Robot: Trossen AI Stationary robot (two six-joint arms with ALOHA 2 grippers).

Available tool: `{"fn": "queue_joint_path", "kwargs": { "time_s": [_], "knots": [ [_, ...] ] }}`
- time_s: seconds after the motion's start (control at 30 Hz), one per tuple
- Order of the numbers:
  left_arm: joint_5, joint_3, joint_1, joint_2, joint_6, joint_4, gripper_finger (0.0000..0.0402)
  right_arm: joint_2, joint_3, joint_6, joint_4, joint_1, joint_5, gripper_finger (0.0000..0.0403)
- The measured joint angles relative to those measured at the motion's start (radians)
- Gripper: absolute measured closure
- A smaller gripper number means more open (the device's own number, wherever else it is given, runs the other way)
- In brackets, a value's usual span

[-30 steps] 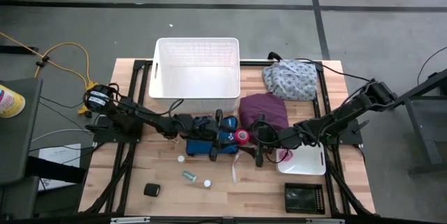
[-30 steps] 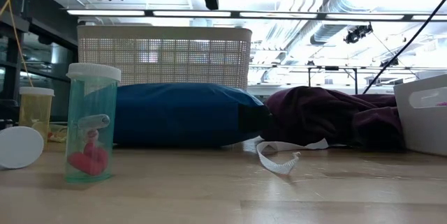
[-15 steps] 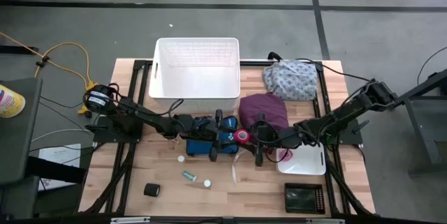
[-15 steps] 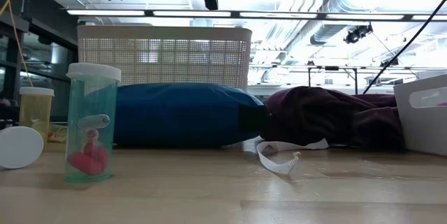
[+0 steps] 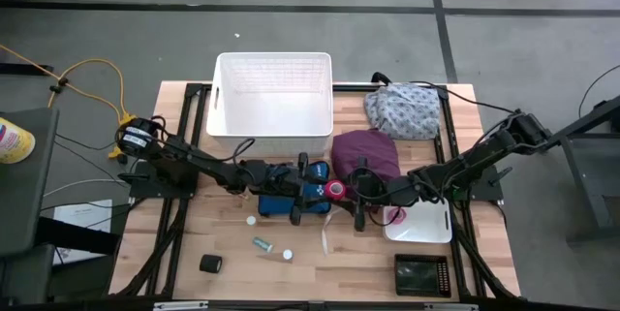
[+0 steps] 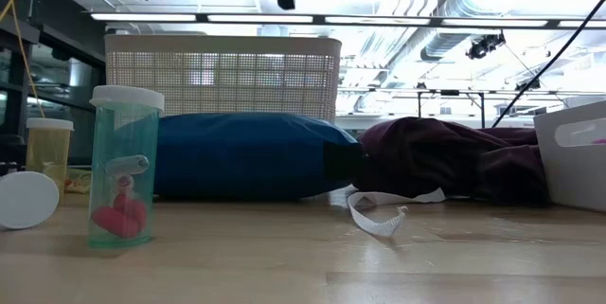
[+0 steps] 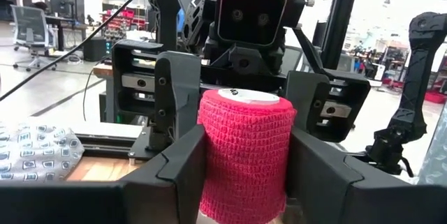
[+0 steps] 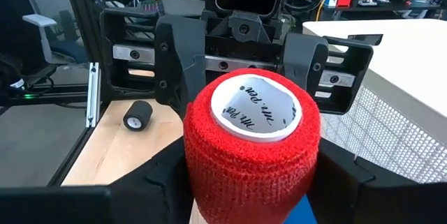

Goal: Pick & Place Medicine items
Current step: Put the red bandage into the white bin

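Two hands clamp one red bandage roll [image 8: 251,147], woven wrap, white core.

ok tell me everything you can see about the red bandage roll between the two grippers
The red bandage roll is a short cylinder of crinkled, woven-looking red wrap around a white core with dark printing on its end. It is held up above the blue pouch at mid-table, standing on end as each wrist view shows it. The left gripper and the right gripper face each other, each with fingers pressed against opposite sides of it.
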Motion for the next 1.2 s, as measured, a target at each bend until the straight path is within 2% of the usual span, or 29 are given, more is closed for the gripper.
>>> {"fn": "queue_joint_path", "kwargs": {
  "time_s": [0.57,0.77,1.2],
  "knots": [
    [0.01,0.0,-0.004,0.0,0.007,0.007,0.0213,0.0,0.0,0.002,0.0,0.0,-0.001,0.0203],
    [0.08,0.0,0.012,0.0,0.002,0.006,0.0213,0.0,0.0,0.004,-0.005,0.002,0.0,0.0203],
    [0.094,0.0,0.023,-0.001,-0.017,0.003,0.0213,0.0,0.0,0.005,-0.002,0.013,0.003,0.0203]
  ]
}}
